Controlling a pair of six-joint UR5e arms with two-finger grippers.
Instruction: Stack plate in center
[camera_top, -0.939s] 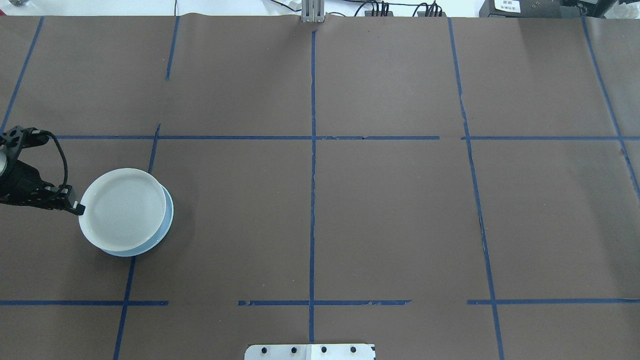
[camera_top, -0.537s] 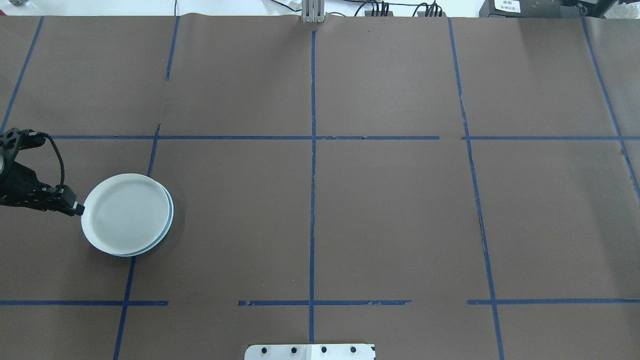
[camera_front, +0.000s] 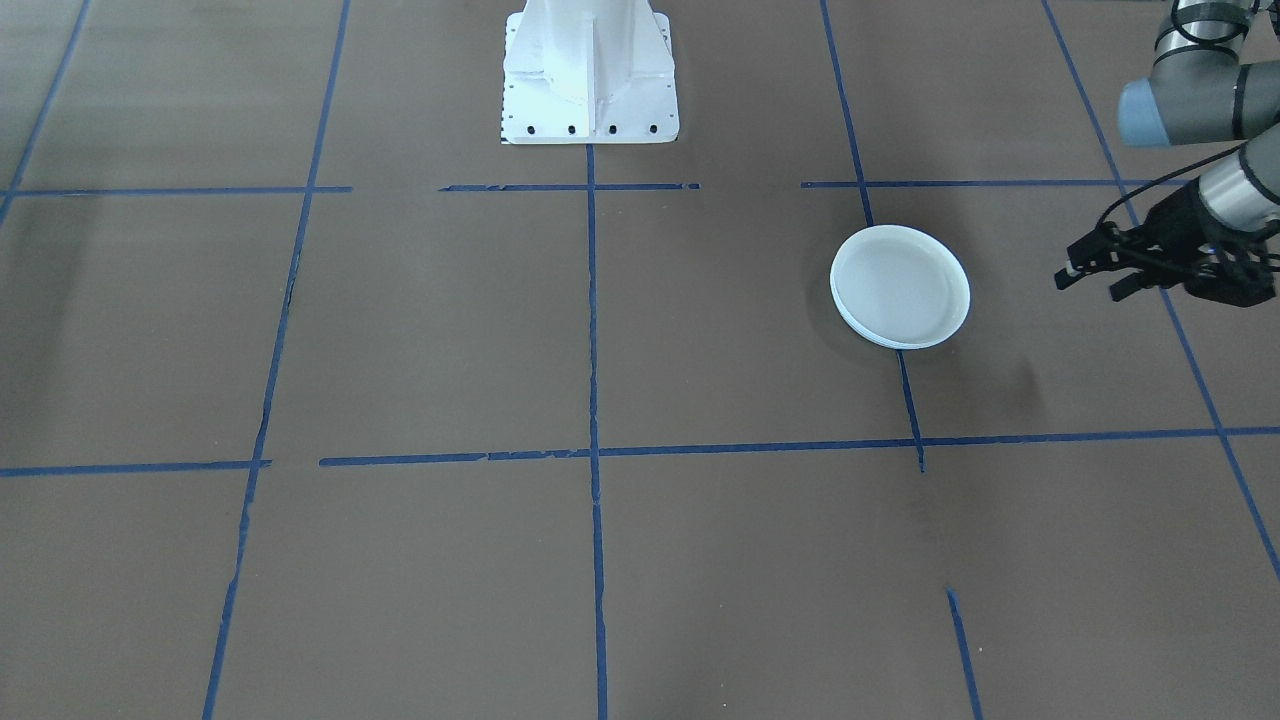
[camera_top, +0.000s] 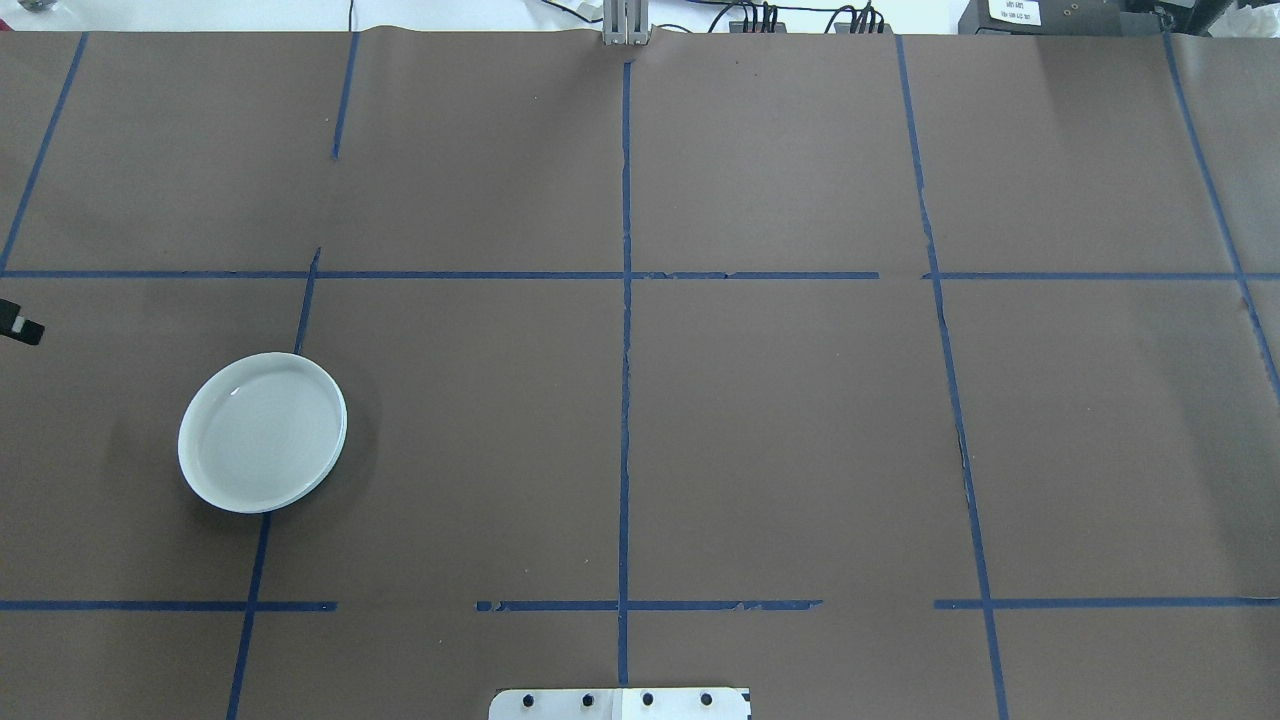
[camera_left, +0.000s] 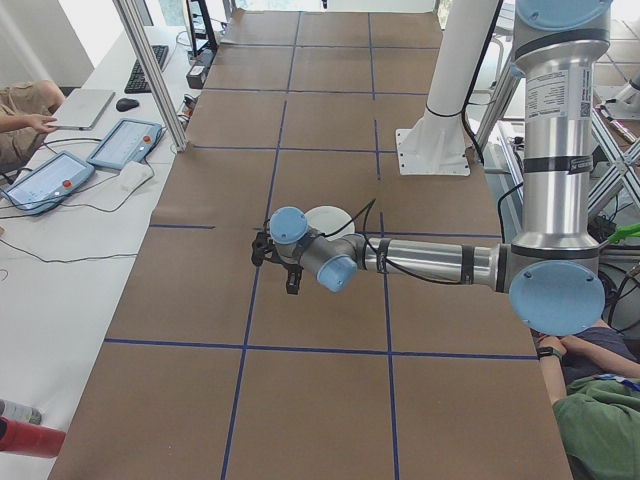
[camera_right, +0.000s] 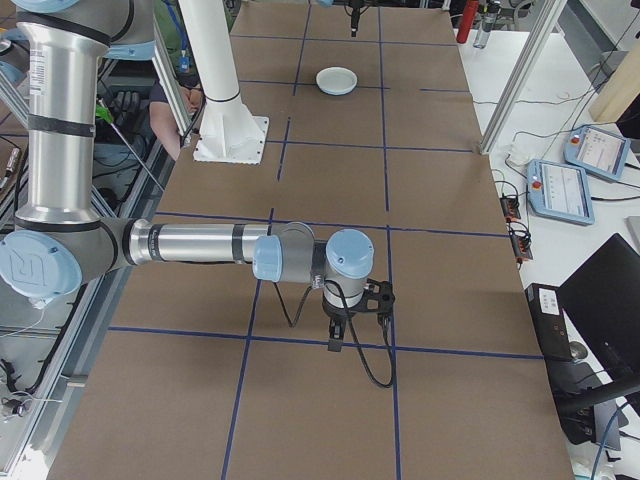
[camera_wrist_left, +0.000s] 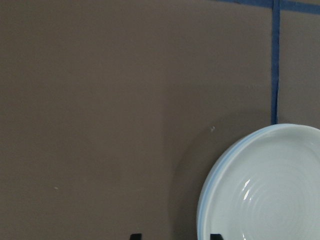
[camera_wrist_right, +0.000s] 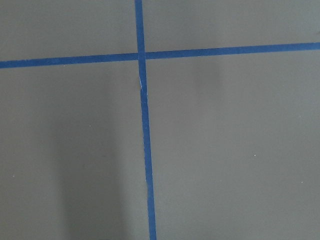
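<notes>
Nowhere legible writing: ringed plate (camera_top: 262, 432).

Brown paper (camera_top: 780, 420) w/ blue tape grid (camera_top: 625, 400); tablets (camera_left: 125, 143), laptop (camera_left: 80, 107) on side desk.

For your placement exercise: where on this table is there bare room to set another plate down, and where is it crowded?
Bare: the squares right of the centre tape line, and the far row. Crowded: only around the plate stack, with the left gripper open beside it, apart from it.

Glossy ringed plate (camera_top: 262, 430) lies flat, stacked on the pale blue-grey plate (camera_wrist_left: 212, 179).
</notes>
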